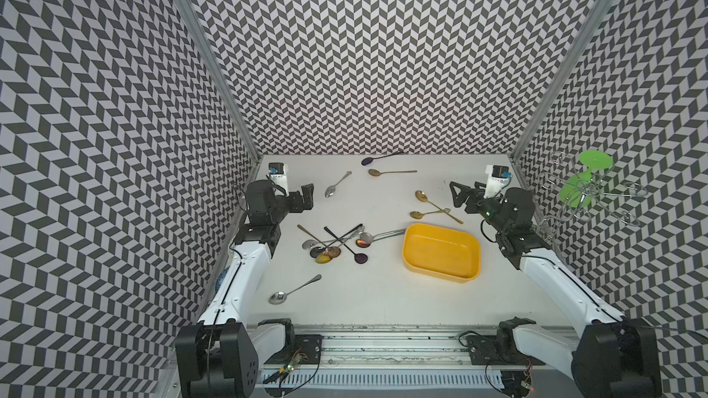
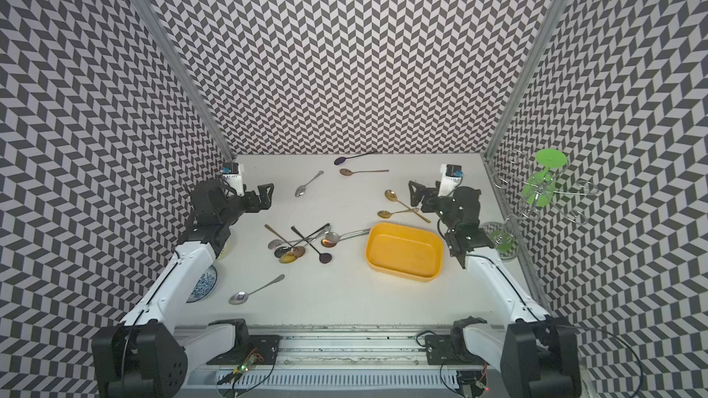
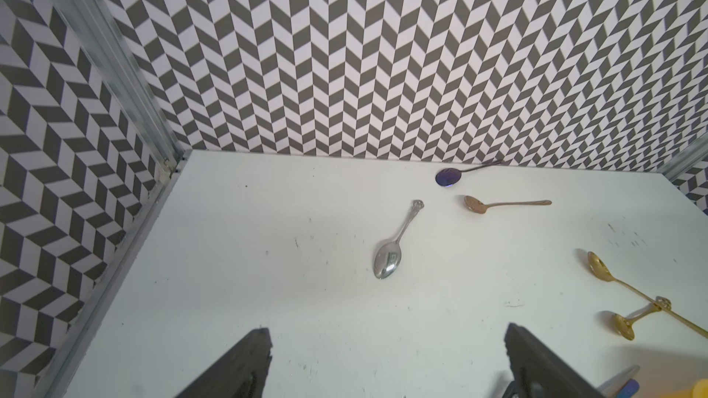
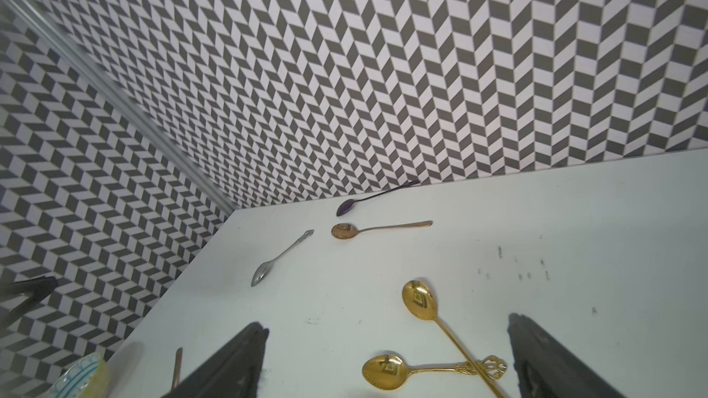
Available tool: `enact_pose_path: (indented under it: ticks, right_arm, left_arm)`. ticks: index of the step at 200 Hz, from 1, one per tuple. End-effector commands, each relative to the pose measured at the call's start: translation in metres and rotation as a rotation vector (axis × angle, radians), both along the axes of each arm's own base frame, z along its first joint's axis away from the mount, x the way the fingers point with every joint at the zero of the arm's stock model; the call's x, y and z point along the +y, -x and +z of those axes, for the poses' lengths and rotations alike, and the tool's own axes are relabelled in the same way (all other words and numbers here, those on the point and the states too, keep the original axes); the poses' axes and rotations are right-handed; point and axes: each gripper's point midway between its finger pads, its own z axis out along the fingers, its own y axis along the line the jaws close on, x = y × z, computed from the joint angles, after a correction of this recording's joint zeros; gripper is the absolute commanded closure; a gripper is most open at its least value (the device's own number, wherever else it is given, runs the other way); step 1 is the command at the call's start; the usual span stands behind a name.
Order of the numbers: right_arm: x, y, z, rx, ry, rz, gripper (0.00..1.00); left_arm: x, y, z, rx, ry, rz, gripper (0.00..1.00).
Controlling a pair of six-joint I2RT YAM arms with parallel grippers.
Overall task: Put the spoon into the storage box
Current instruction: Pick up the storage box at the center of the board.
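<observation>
The storage box (image 1: 440, 254) (image 2: 404, 256), a shallow yellow tray, lies empty on the right of the white table. Several spoons are scattered around it. A tangled pile (image 1: 337, 243) lies left of the box, and one silver handle reaches its rim. Two crossed gold spoons (image 1: 429, 202) (image 4: 417, 300) lie behind the box, just in front of my open right gripper (image 1: 456, 195) (image 4: 387, 325). My left gripper (image 1: 308, 196) (image 3: 387, 333) stands open and empty at the back left, a silver spoon (image 1: 337, 184) (image 3: 389, 258) a little ahead of it.
A purple spoon (image 1: 369, 161) and a copper spoon (image 1: 383, 172) lie by the back wall. Another silver spoon (image 1: 293, 290) lies near the front. A patterned plate (image 2: 205, 281) sits under the left arm. A wire rack with green pieces (image 2: 540, 185) stands at the right wall.
</observation>
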Motion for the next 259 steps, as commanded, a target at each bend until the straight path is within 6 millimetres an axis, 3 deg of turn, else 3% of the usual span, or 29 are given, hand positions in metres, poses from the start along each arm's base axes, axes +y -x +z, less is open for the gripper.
enact_pose_path:
  ticks: [1,53,113,155,203,259]
  right_arm:
    - [0.011,0.002,-0.033,0.137,0.125,0.041,0.00]
    - [0.033,0.002,-0.090,0.355,0.392,0.105,0.00]
    - [0.021,0.017,-0.154,0.609,0.599,0.157,0.02]
    - [0.022,0.034,-0.167,0.608,0.638,0.208,0.02]
    - [0.017,0.037,-0.183,0.634,0.672,0.209,0.04]
    - [0.027,0.046,-0.199,0.661,0.664,0.276,0.13]
  left_arm:
    - [-0.002,0.004,-0.014,0.027,0.016,-0.024,0.01]
    - [-0.004,0.004,-0.016,0.028,0.027,-0.044,0.01]
    - [-0.002,0.004,-0.012,0.023,0.030,-0.036,0.01]
    - [-0.001,0.003,-0.013,0.027,0.033,-0.033,0.01]
    - [-0.002,0.002,-0.015,0.032,0.042,-0.038,0.01]
    - [-0.001,0.002,-0.016,0.035,0.039,-0.031,0.01]
